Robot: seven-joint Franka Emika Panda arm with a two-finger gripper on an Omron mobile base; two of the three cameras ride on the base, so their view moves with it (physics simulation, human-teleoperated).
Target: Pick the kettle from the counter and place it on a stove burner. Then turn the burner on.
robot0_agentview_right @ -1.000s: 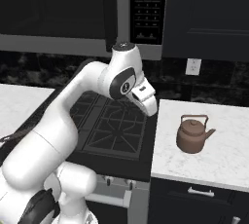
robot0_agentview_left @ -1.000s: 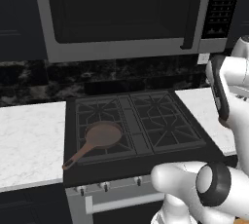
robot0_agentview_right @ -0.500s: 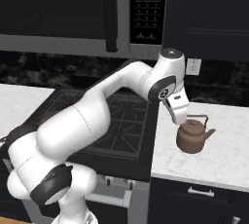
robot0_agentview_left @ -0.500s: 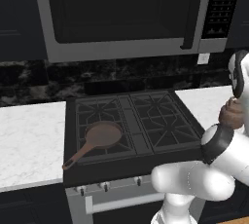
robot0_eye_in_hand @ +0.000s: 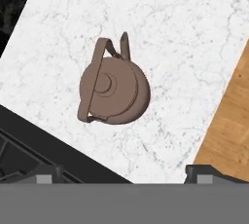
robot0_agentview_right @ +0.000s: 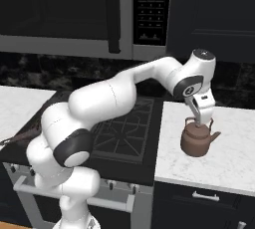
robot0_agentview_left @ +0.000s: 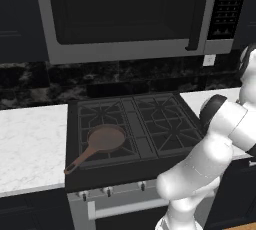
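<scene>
On the white marble surface (robot0_agentview_right: 234, 148) right of the stove (robot0_agentview_right: 124, 133), your kettle (robot0_agentview_right: 197, 140) stands upright, spout pointing right, near the stove edge. Your end effector (robot0_agentview_right: 201, 120) hangs straight above it, just over the arched handle, not gripping anything; its fingers are spread wide, and in the hand view the kettle (robot0_eye_in_hand: 113, 88) lies between and ahead of the two tips (robot0_eye_in_hand: 46, 175). On the stove's near left burner sits a brown pan (robot0_agentview_left: 102, 141), handle pointing toward the near left.
</scene>
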